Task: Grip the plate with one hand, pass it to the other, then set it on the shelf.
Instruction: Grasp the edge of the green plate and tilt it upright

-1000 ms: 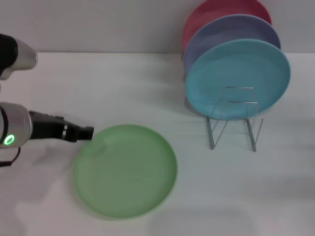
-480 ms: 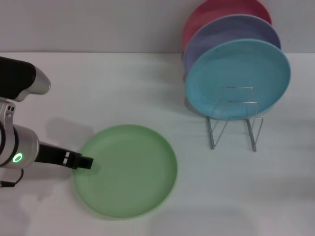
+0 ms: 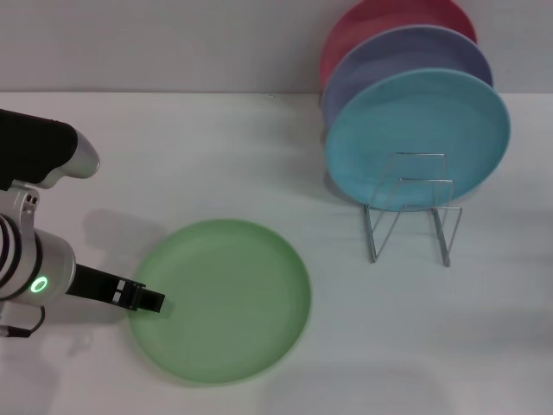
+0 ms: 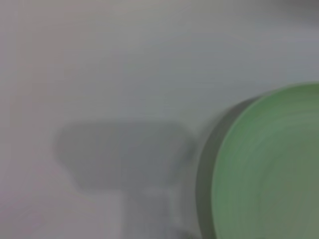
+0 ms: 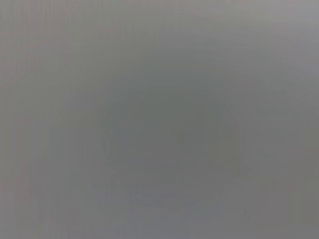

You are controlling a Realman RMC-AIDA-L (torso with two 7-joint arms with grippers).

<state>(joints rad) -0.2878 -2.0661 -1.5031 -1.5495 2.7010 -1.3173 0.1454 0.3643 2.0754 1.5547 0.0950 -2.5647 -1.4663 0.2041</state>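
At plate (image 3: 220, 298) rim — left hand (image 3: 147, 301) grip unclear.

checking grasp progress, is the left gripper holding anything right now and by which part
Cannot be told: the left gripper is at the green plate's left rim, but whether its fingers grip the rim isn't visible.

The light green plate (image 3: 220, 300) lies flat on the white tabletop (image 3: 216, 156), round and matte with a shallow raised rim, its face up and bare. The left gripper (image 3: 147, 300), black on a silver-white arm with a glowing green ring, sits low at the plate's left edge, its tip touching or just over the rim. The left wrist view shows that same green rim (image 4: 219, 174) beside the arm's shadow. The wire shelf (image 3: 410, 207) stands well apart to the right, upright, its front slots free.
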